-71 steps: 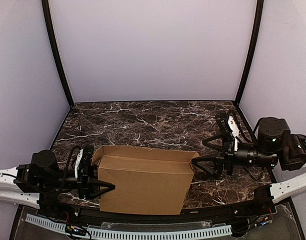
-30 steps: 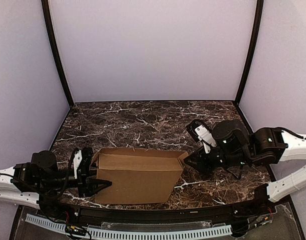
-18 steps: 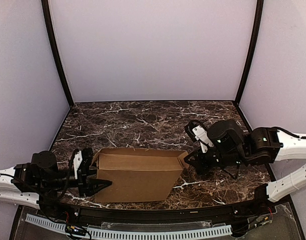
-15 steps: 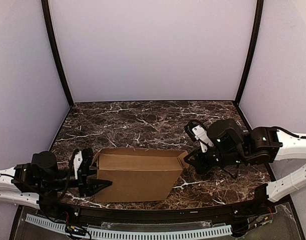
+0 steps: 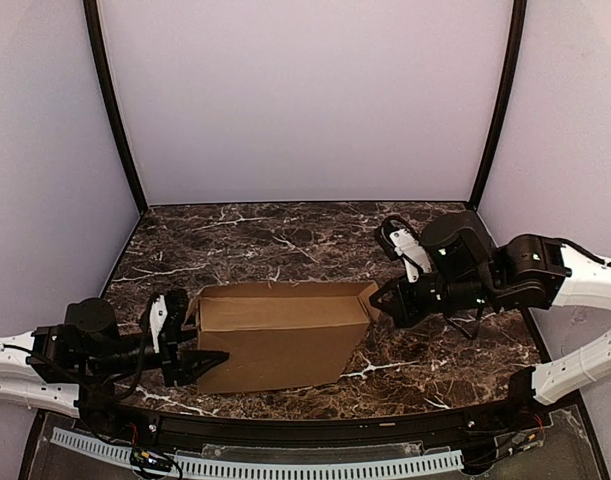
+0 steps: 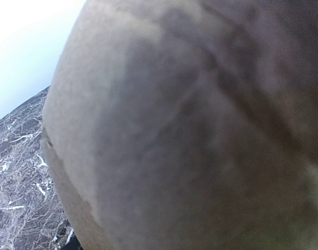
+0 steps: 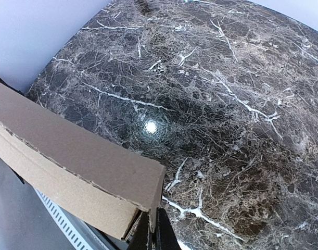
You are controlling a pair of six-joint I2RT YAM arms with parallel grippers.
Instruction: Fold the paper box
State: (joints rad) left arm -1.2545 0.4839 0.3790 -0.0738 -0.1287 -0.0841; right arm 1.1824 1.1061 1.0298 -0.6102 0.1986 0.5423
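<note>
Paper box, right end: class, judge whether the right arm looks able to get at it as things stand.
Probably yes. The right gripper sits at the right end of the paper box, and its wrist view shows a cardboard corner between its jaws. Nothing on the table stands between them.

The top external camera sits above and behind the arms, looking down and forward over the whole table [image 5: 285, 240], with both arms and the paper box [image 5: 275, 335] between them. The left wrist camera is so near the box that blurred cardboard almost fills it. The right wrist camera looks down past the right fingers [image 7: 164, 237] onto the table. The box's corner lies just left of them — the end the top view also shows.
</note>
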